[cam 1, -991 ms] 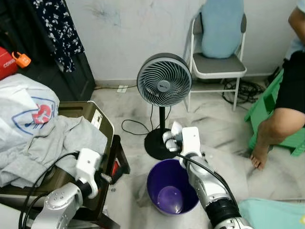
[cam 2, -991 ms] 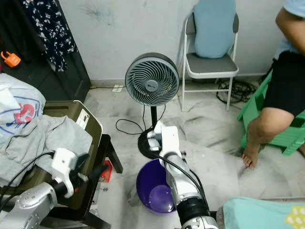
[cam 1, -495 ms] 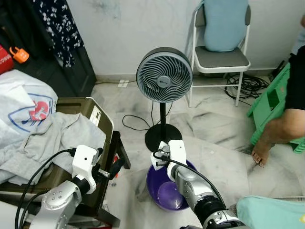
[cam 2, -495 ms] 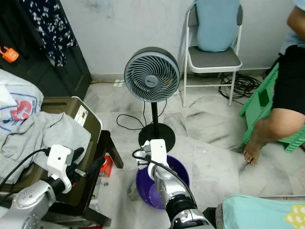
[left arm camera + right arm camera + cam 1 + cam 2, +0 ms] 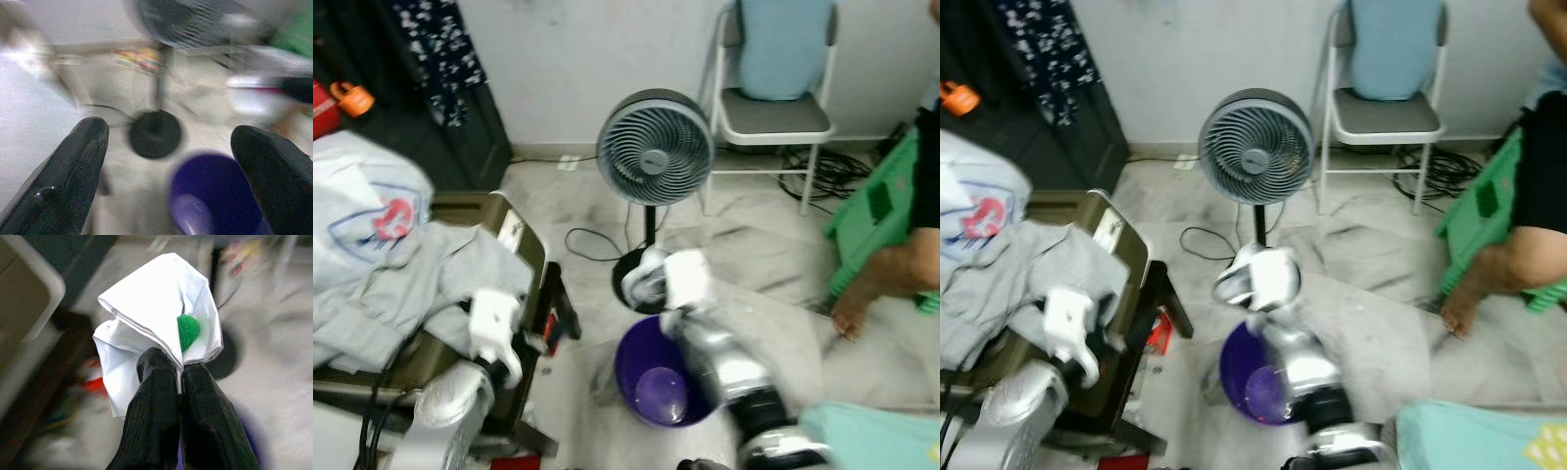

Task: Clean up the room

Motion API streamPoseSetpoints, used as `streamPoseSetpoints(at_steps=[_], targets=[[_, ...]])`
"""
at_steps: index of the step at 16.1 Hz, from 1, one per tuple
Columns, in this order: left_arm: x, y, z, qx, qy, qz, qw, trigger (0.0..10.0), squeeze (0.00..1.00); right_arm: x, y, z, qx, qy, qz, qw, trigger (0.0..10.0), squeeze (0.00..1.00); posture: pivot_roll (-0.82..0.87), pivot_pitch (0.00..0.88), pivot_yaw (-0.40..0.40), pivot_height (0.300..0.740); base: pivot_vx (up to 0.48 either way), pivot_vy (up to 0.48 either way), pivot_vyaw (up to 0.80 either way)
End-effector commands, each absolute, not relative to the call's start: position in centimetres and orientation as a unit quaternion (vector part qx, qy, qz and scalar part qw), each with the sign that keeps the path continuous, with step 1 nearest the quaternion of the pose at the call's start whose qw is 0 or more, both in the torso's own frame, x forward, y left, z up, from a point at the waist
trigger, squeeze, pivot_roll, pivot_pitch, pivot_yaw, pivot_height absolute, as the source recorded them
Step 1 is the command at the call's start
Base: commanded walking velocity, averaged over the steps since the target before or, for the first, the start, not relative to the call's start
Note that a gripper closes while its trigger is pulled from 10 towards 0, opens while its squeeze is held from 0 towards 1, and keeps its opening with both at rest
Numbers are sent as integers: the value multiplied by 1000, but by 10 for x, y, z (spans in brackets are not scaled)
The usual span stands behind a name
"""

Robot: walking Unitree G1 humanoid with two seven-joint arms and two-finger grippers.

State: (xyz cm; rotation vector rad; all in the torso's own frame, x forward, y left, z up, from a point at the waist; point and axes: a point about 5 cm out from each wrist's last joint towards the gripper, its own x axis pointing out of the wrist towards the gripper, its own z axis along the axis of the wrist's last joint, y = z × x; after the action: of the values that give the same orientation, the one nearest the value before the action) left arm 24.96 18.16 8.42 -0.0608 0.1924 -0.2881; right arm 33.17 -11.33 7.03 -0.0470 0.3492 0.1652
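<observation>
Pinching a crumpled white paper wad (image 5: 155, 328) with a small green blob tucked in its folds, right gripper (image 5: 179, 374) with both black fingers (image 5: 151, 401) pressed together on the paper's lower edge. Held above the near rim of a round purple plastic bin (image 5: 668, 384) standing on the pale marbled floor (image 5: 773, 294), the bin just below and slightly behind the blurred right wrist. Just past that gripper, the black round base of a grey pedestal fan (image 5: 654, 148), its grille head well above. Farther beyond, a white folding metal chair (image 5: 773, 108) with a pale blue cushion on its back, against the wall, with black cables on the floor beside it. Off to the right of the right gripper, a person's bare leg and foot (image 5: 862, 304) next to a green plastic stool (image 5: 871, 211).

Left gripper (image 5: 171, 156) hanging with fingers spread wide apart, nothing between them, aimed toward the fan base and the purple bin. Beside the left gripper, an olive-brown chair-like seat (image 5: 524, 250) heaped with grey and white clothes (image 5: 382, 245); something red and small (image 5: 548, 338) on the floor just beneath its edge, too blurred to identify.
</observation>
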Motion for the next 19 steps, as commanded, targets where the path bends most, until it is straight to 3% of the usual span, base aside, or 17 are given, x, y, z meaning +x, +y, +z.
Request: streamPoseSetpoints(at_steps=[1,4,11,19], targets=[[253,196,83,-30,94,-97,990,10000,0,333,-133,74,-27,165,52,984,10000,0,-171,95,57,740,0,0,0],[272,192,86,-35,76,-89,992,10000,0,330,-162,75,-26,174,13,984,10000,0,-196,80,66,740,0,0,0],[275,188,82,-42,68,-104,991,10000,0,295,-119,57,25,231,59,971,10000,0,-187,41,74,740,0,0,0],[284,185,82,-41,59,-107,992,10000,0,288,-117,49,56,292,54,953,10000,0,-203,33,85,740,0,0,0]])
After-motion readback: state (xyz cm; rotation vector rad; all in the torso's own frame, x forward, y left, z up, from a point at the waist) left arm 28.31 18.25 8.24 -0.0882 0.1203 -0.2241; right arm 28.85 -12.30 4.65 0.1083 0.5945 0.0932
